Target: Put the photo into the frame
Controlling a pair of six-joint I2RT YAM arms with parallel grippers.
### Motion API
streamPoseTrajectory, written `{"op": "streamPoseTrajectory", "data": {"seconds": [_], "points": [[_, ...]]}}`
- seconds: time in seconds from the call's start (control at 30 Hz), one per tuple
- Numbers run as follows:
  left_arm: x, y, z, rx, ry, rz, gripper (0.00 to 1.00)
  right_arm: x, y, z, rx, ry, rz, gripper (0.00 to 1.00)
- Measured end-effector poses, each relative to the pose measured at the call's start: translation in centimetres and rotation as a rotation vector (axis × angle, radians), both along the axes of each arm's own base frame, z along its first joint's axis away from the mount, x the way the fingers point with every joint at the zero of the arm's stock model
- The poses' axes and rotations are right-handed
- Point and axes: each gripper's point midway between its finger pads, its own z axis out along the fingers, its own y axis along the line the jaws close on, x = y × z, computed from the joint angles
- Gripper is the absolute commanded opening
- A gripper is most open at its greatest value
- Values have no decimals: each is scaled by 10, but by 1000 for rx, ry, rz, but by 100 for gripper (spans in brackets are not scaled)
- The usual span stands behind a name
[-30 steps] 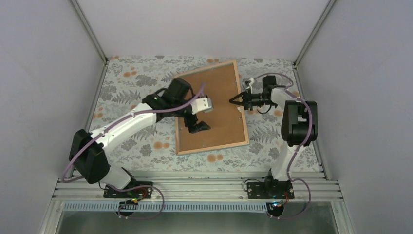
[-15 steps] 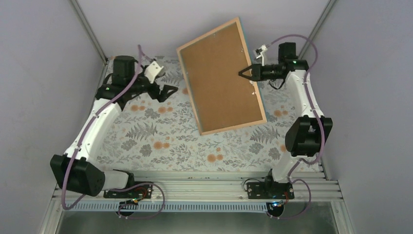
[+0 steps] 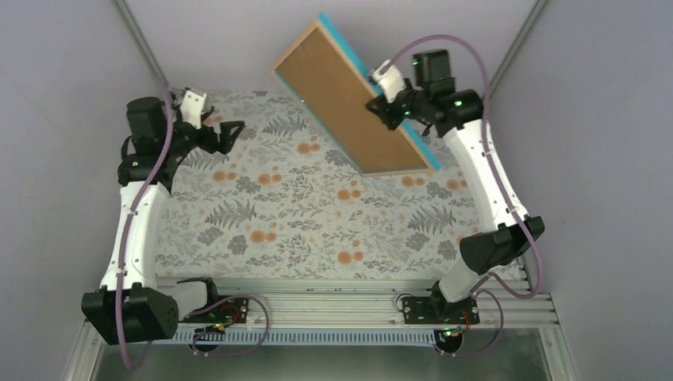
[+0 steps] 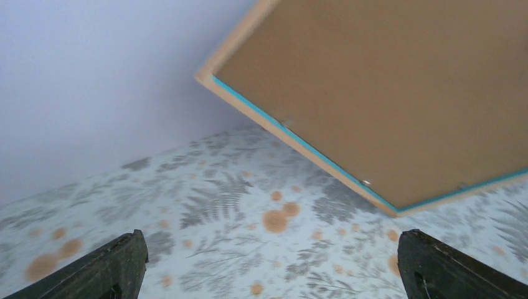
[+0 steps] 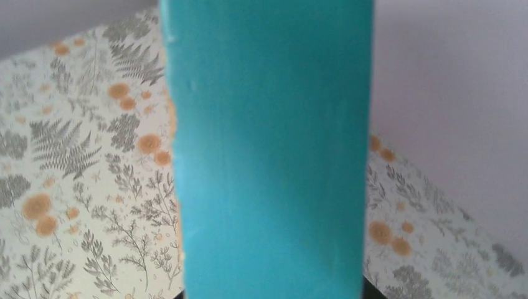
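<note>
Far left: hangs over the floral counter (image 3: 278, 230) near its far left corner, left jaws spread wide, holding nothing. From the left wrist, shows both dark fingertips (image 4: 106, 268) well apart at the bottom corners. Centre: holds the frame (image 3: 343, 44) up in the air, clear of the counter and steeply tilted, with the brown backing board (image 3: 341, 99) facing the left arm (image 3: 135, 214) and the overhead camera, teal front turned away. Right: clamps right jaws on the frame's teal long edge, about midway along. Cannot tell whether the photo sits inside.
</note>
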Motion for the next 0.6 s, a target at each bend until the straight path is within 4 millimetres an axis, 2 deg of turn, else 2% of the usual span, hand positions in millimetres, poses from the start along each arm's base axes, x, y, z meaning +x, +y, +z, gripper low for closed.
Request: {"op": "streamPoseTrajectory", "data": {"seconds": [0.17, 0.23, 0.4, 0.6], "points": [[2, 53, 11, -42, -12, 176, 100, -31, 53, -13, -192, -146, 98, 3], [3, 66, 13, -52, -13, 222, 100, -45, 69, -21, -262, -210, 129, 4], [4, 81, 14, -81, -3, 275, 100, -74, 97, -56, -450, -335, 209, 4], [4, 88, 14, -86, 1, 298, 100, -80, 104, -102, -636, -418, 227, 4]]}}
